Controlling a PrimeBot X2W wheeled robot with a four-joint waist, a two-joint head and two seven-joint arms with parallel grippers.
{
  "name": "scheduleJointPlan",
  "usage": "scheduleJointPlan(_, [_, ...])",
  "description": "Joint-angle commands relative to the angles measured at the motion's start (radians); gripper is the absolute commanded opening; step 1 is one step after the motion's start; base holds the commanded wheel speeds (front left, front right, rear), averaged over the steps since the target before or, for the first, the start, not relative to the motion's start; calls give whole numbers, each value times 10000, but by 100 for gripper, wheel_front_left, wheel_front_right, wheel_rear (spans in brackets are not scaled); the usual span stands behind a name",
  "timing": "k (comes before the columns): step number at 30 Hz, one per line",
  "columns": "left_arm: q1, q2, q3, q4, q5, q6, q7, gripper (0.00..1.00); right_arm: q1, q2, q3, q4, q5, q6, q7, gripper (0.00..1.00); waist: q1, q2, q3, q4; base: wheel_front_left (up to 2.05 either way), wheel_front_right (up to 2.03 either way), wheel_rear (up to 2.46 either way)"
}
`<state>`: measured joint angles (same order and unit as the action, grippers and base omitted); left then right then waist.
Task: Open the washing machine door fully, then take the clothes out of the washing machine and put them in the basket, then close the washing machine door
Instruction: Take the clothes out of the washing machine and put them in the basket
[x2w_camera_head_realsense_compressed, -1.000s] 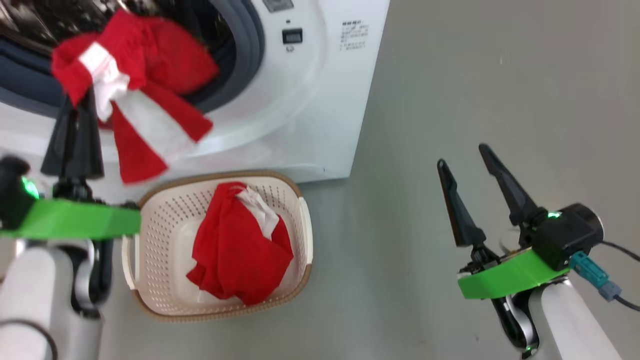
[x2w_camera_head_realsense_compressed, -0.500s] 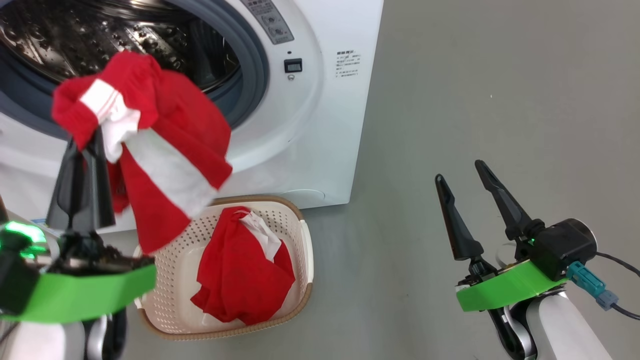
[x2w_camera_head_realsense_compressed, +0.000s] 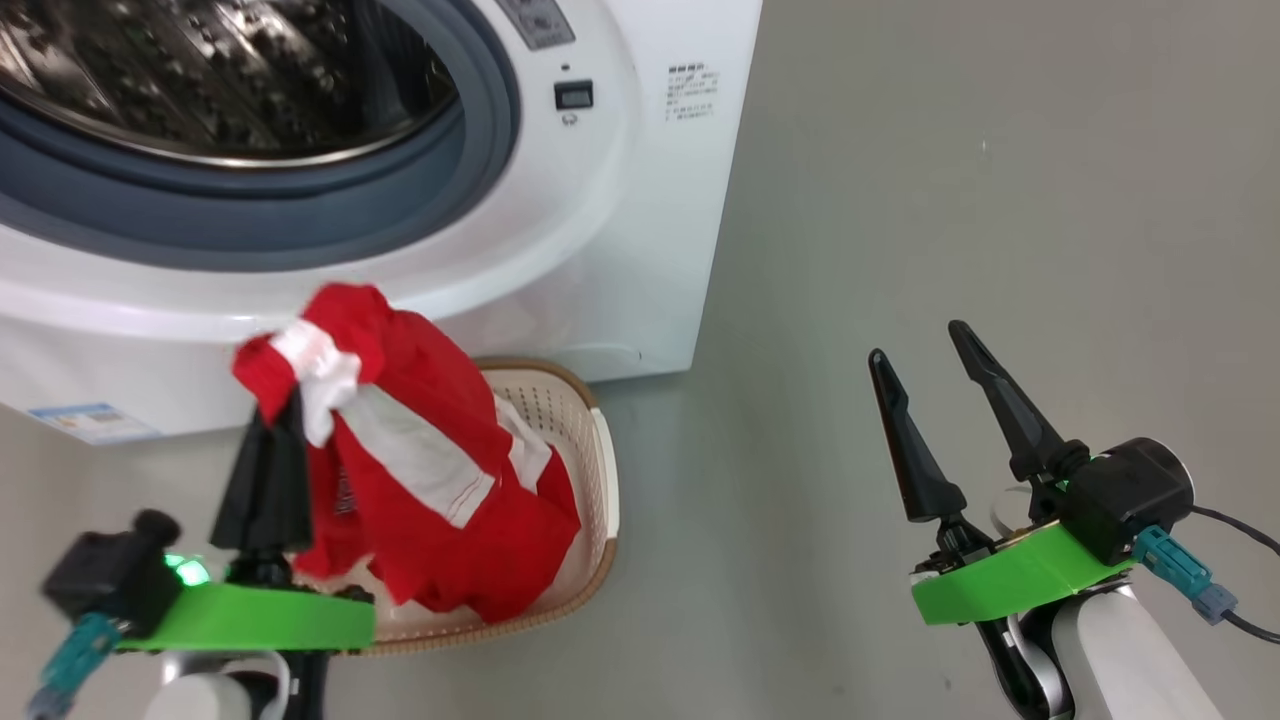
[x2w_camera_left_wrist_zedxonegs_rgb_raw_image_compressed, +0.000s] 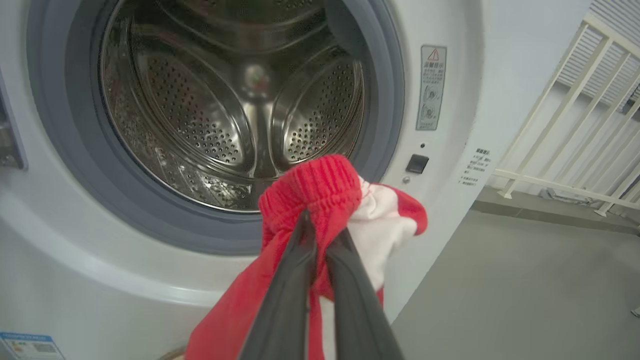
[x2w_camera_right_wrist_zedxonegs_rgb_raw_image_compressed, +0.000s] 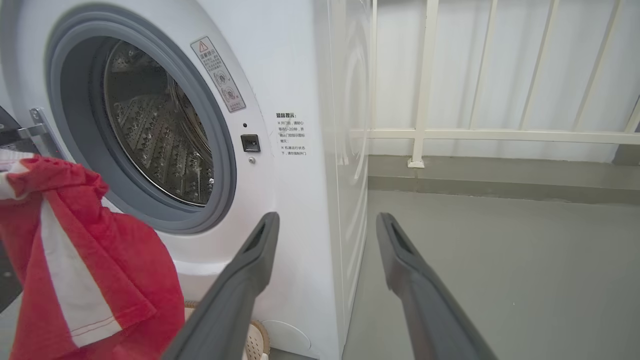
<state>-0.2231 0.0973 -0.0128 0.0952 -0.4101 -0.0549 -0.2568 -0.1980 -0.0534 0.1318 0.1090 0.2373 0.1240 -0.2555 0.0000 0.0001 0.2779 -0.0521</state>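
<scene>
Clothes (x2w_camera_head_realsense_compressed: 400, 450): you hold them in the air above the basket (x2w_camera_head_realsense_compressed: 600, 470), toward its 9 o'clock side. The lower folds reach into it. You cannot tell where the held piece ends and any red fabric lying inside begins.

Left gripper (x2w_camera_left_wrist_zedxonegs_rgb_raw_image_compressed: 312, 220): fingers pressed together, pinching the elastic band of the clothes.

Right gripper (x2w_camera_head_realsense_compressed: 918, 340): fingers spread, empty, at 3 o'clock of the basket and well apart from it.

Washer (x2w_camera_head_realsense_compressed: 620, 250): at 12 o'clock of the basket. The drum (x2w_camera_left_wrist_zedxonegs_rgb_raw_image_compressed: 225, 115) looks bare.

Risks:
- The pinch takes only a narrow fold, so a quick move may pull it free.
- If you release this far toward the 9 o'clock rim, fabric may drape over the rim or drop to the floor (x2w_camera_head_realsense_compressed: 900, 150).
- The dragging folds may tip the light basket.

Writing:
- Warning sticker (x2w_camera_left_wrist_zedxonegs_rgb_raw_image_compressed: 431, 87): red triangle, text too small to read.
- Printed notice (x2w_camera_right_wrist_zedxonegs_rgb_raw_image_compressed: 291, 134): Chinese characters, not legible.
- Blue label (x2w_camera_head_realsense_compressed: 90, 422): blurred.
- Mark on the clothes (x2w_camera_head_realsense_compressed: 345, 500): unreadable.
</scene>
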Motion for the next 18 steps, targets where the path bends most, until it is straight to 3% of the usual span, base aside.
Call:
scheduleJointPlan(1, [-370,98,234,244,-56,-98,-31,0,-127,32,167,-286,-102,67,-63,100,0,-1,399,-1,0,0,0])
scheduleJointPlan(11, [-1971,-66,71,3729,88,-528,-47,0,-514,32,52,-366,-382,67,-63,100,0,-1,1188,152,0,0,0])
scheduleJointPlan(18, [-3232,-112,-123,6937,-114,-685,-47,0,-776,32,241,-421,-426,67,-63,100,0,-1,1732,47,0,0,0])
